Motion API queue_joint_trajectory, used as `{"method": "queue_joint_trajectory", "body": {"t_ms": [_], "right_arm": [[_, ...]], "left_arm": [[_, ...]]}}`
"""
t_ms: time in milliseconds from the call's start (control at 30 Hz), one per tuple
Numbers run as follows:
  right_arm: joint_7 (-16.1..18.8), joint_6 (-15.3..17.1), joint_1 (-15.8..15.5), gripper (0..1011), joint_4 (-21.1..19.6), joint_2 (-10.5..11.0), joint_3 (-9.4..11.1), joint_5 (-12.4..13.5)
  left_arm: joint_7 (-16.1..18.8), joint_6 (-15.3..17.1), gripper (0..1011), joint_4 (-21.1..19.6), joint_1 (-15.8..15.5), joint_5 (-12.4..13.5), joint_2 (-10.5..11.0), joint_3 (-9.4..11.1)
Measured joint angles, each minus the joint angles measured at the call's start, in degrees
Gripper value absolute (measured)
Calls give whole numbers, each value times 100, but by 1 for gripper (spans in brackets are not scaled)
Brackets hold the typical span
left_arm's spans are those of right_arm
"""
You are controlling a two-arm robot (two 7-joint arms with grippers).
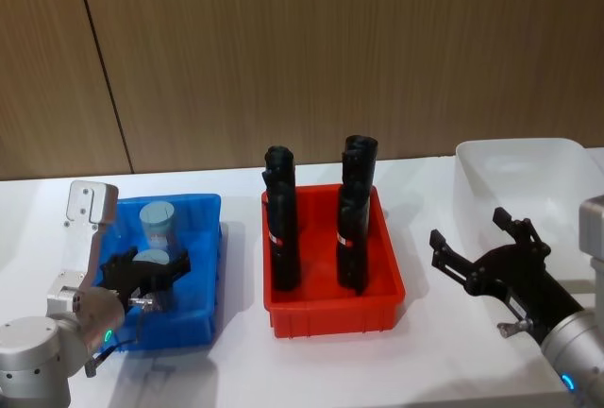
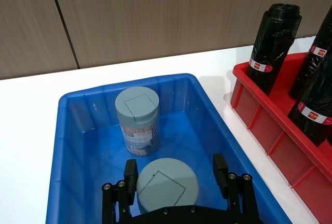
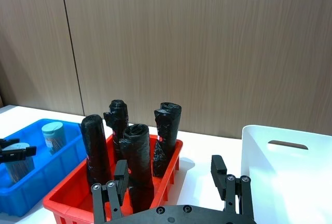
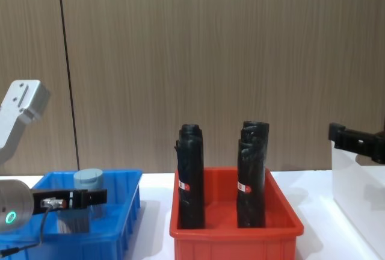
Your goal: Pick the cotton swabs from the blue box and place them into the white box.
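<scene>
Step in hand: grasping the first jar. Left gripper (image 2: 175, 160) is down inside the blue box (image 2: 78, 97), spread wide, one finger on each side of the near jar of cotton swabs (image 2: 167, 185). There looks to be a small gap on at least one side, so I'd call it not clamped yet. The second jar (image 2: 137, 117) stands upright just beyond the fingertips, close to the first.

Right gripper (image 1: 467, 226) hovers spread and empty, with the white box (image 1: 528, 158) just behind it.

Next move, my read: close on the near jar and lift straight up without nudging the far one. Then carry it across the red bin (image 1: 330, 318), clearing its tall black rolls (image 1: 281, 229), or hand off to the right gripper.
</scene>
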Motion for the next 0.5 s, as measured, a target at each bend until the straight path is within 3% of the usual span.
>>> {"method": "queue_joint_trajectory", "body": {"t_ms": [333,500], "right_arm": [[0,0,0,1002,0,0,0,0],[0,0,0,1002,0,0,0,0]], "left_arm": [[-29,0,677,71,-39,-5,-28,-7],[10,31,659,-15,-13,8,-18,-20]]}}
